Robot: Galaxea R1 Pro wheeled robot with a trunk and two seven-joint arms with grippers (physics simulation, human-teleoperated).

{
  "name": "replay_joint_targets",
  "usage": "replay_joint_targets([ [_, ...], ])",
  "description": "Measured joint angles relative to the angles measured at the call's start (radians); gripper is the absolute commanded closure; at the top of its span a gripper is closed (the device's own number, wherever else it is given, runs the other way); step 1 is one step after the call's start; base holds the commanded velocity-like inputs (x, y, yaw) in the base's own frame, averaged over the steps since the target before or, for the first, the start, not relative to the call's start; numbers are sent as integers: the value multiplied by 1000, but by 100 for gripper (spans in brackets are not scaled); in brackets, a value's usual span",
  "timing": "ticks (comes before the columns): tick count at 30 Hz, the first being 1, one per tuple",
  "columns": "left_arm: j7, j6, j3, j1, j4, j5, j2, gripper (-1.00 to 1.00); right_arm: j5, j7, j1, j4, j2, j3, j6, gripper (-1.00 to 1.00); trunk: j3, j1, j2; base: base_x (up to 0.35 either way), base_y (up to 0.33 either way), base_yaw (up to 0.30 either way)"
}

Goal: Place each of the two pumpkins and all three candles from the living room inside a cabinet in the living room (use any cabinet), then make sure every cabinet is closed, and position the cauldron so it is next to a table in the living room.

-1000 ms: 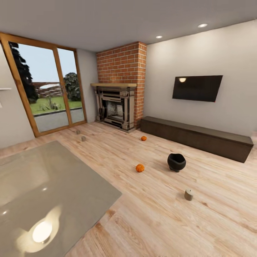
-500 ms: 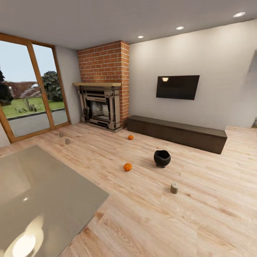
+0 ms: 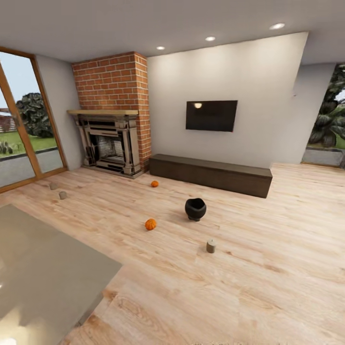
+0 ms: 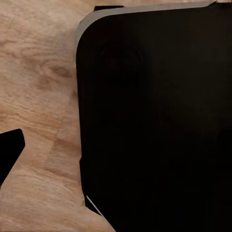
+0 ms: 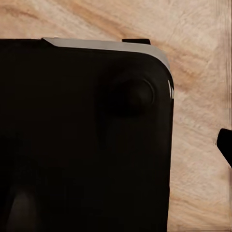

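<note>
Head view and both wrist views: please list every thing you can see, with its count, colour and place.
pumpkins: 2, orange, on the floor; one mid-room, one nearer the cabinet
candles: 3, brownish-grey, on the floor; one near, two by the glass door
cauldron: 1, black, on the floor between the pumpkins and the near candle
cabinet: 1, dark brown, along the wall under the television, fronts shut
table: 1, glossy grey, near left
fireplace: 1, stone-coloured, under the brick chimney
television: 1, black, on the wall
robot's dark body: above the wood floor in the wrist views; pincer state cannot be told
</note>
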Motion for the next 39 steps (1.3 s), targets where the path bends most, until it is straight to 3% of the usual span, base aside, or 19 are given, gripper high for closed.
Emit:
replay_joint_targets([
  [25, 11, -24, -2, 0, -4, -2, 0, -100, 0, 0, 0, -2, 0, 0, -3, -100, -10, 0, 0, 0, -295, -274],
  [31, 11, -19, -2, -2, -101, -1, 8, -100, -4, 0, 0, -4, -1, -6, -1, -100, -13, 0, 0, 58, -297, -274],
  [35, 9, 0, -1, -13, -219, 1, 10, -100, -34, 17, -1, -17, 0, -22, 7, -100, -15, 0, 0, 121, -289, -269],
  [37, 9, 31, 0, -21, -277, 3, 10, -100, -52, 31, -2, -78, -1, -25, 16, -100, -17, 0, 0, 143, -230, -256],
  [39, 8, 110, 2, -30, -331, 6, 11, -100, -67, 37, -3, -167, -2, -26, 52, -100, -18, 0, 0, 100, -160, -251],
])
